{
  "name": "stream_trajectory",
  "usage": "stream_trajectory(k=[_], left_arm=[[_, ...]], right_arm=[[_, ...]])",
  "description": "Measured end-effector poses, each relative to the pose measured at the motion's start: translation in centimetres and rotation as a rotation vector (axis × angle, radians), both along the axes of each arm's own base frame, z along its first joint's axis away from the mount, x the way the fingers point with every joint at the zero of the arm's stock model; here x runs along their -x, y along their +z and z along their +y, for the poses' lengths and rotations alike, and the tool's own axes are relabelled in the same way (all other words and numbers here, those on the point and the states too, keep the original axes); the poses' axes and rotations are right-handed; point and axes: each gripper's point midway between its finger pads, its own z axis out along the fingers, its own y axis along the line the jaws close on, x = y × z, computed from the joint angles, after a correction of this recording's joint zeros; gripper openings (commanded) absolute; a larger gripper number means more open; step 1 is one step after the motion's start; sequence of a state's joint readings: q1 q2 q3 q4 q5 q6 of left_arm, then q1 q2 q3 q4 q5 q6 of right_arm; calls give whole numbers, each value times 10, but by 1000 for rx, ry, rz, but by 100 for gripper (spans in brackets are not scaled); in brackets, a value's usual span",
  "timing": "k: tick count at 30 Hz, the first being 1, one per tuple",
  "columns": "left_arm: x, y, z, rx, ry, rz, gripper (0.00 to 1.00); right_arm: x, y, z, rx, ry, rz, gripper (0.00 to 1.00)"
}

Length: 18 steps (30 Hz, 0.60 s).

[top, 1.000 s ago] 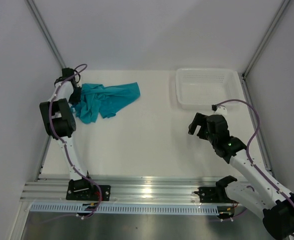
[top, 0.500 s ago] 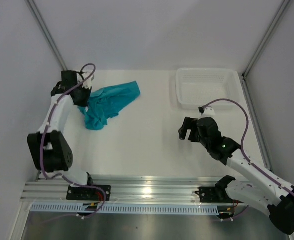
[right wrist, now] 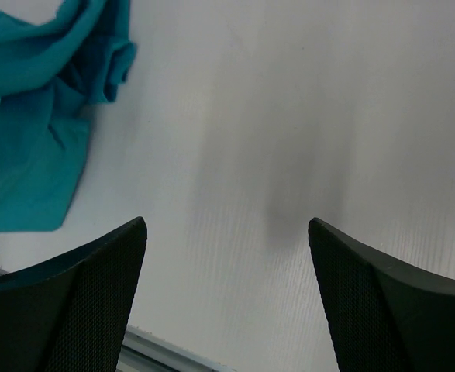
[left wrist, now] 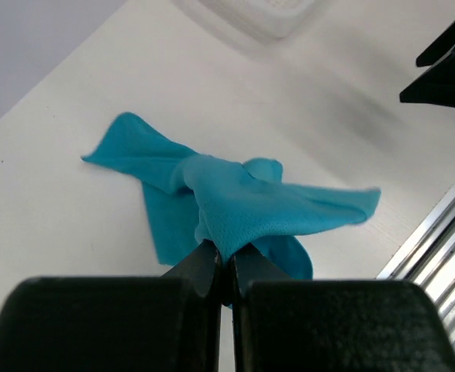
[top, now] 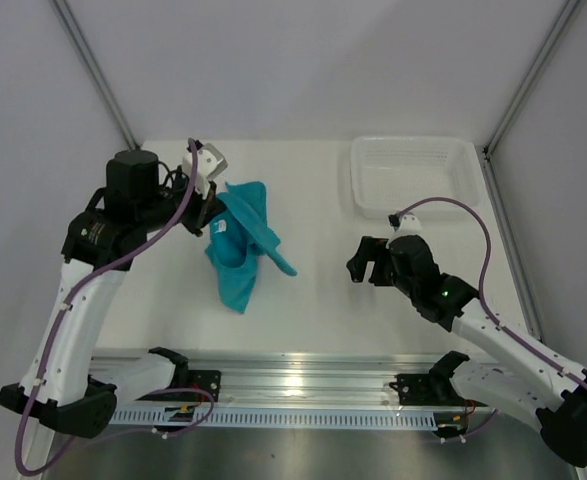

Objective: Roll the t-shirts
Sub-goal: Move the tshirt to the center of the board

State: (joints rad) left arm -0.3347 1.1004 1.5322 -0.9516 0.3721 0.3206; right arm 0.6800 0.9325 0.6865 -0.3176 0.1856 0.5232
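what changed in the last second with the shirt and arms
The left claw shut on the teal t-shirt and pulled it from the far left corner toward the middle. The right claw, open, moved left toward it. The white basket stayed put.

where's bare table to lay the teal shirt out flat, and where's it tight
The widest bare patch is the middle of the table, between the held-up t-shirt and the open right gripper. A narrower strip runs along the near rail. It is tight far right by the white basket and around the left gripper clamping the shirt.
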Motion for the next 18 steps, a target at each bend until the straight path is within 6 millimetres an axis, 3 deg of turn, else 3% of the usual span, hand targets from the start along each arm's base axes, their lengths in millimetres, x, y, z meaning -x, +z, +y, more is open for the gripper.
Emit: stream_trajectory(k=[5,9,18], left_arm=[[14,36,-5,54,-21,-39,1],[23,72,-18,93,-69,-95,1],[56,132,-49,171,-196,-186,1]], right_arm=[[1,12,5,-23,19,-24,86],[0,10,11,-21,39,-19,86],[-10,9,38,22,114,6,86]])
